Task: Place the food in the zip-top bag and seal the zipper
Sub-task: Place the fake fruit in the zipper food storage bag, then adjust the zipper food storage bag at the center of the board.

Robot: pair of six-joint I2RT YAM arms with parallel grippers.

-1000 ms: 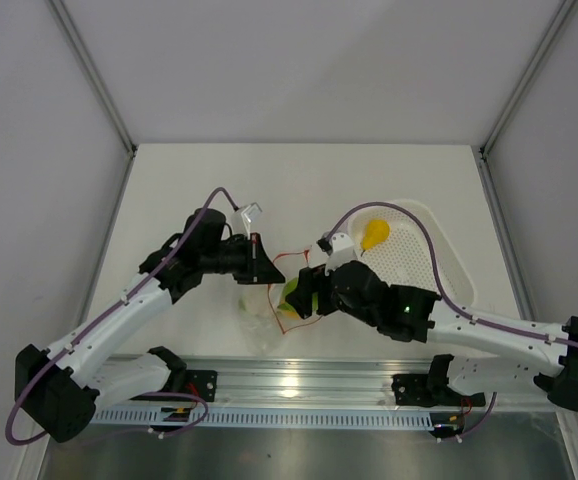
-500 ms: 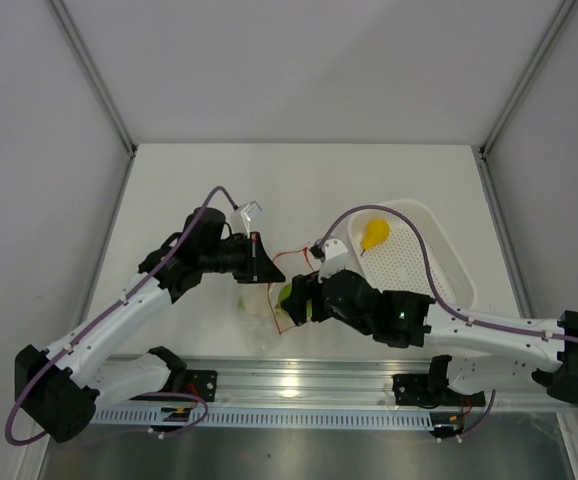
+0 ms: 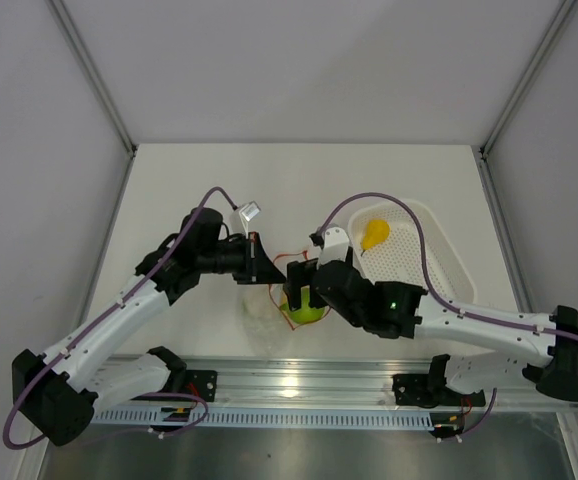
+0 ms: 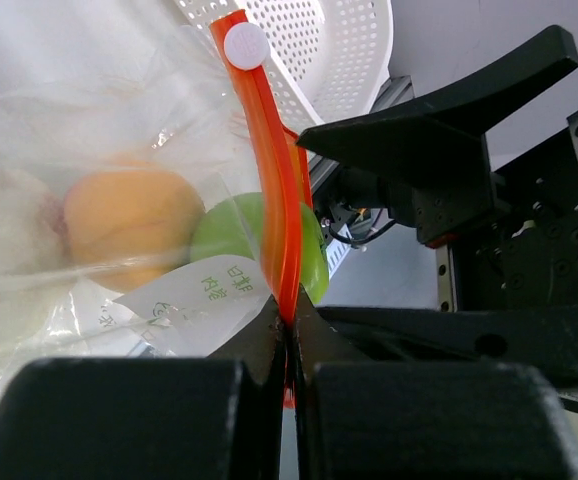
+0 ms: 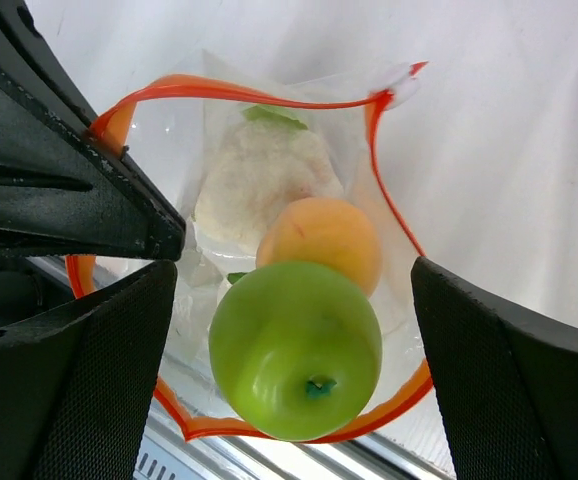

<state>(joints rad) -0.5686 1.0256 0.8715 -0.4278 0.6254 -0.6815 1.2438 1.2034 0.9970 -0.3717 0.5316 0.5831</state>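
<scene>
Top external view, items by size.

- White basket [image 3: 439, 275]: holds the yellow pear [image 3: 373, 233], not yet bagged.
- Zip-top bag [image 5: 174, 130]: between the arms, mouth gaping, with orange fruit [image 5: 319, 242] and whitish piece [image 5: 259, 180] inside.
- Right gripper [image 3: 304, 290]: fingers spread wide, clear of the green apple [image 5: 295, 348] at the mouth. Risk: the apple rolls out, or a finger snags the rim on withdrawal.
- Left gripper [image 4: 289, 335]: clenched on the zipper [image 4: 269, 180]. Risk: the thin strip slips and the mouth collapses.

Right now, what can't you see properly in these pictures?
- Top view: right tool covers the inside of the zip-top bag, except the green apple.
- Left wrist view: whitish piece blurred behind crinkly plastic.
- Right wrist view: left tool hides part of the zipper; yellow pear outside frame.
</scene>
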